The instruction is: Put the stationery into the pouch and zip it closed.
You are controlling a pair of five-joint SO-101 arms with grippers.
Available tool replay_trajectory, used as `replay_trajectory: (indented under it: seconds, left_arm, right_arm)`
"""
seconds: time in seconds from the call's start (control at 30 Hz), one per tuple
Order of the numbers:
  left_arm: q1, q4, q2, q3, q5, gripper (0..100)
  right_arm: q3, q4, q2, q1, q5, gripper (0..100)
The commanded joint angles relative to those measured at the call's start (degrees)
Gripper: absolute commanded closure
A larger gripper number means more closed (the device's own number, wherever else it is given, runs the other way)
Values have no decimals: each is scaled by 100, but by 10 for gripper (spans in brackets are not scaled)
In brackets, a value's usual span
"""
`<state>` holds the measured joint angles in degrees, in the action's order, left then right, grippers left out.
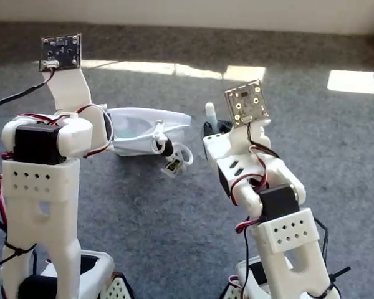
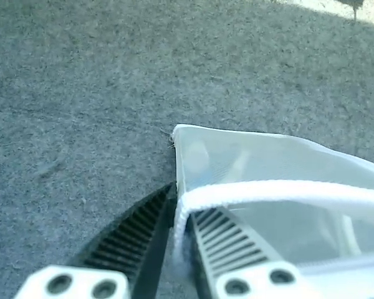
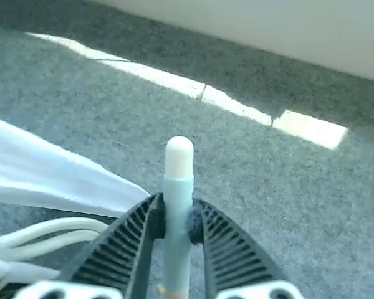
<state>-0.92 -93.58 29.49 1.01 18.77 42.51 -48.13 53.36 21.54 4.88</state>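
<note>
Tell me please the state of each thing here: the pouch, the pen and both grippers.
pouch: held up off the carpet, rim pinched, mouth seems unzipped.
pen: outside the pouch, clamped, tip sticking out past the fingers.
left gripper: shut on the pouch rim.
right gripper: shut on the pen.

Grey carpet (image 1: 336, 137), sunlit patches (image 1: 355, 81).
</note>
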Motion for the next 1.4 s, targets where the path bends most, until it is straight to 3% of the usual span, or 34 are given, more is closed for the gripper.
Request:
replay_trajectory:
  seconds: [0.0, 0.73, 1.13, 1.37]
  left_arm:
    - [-163, 123, 215, -48, 79, 994]
    - [-154, 158, 259, 92, 53, 994]
    - [-154, 123, 259, 92, 44, 994]
    - [-154, 123, 259, 92, 44, 994]
  right_arm:
    - [-110, 171, 277, -22, -176, 994]
    - [-2255, 1130, 400, 1982, -105, 994]
    - [-2202, 3213, 382, 2176, -114, 994]
    - [-2193, 3662, -110, 2185, -114, 994]
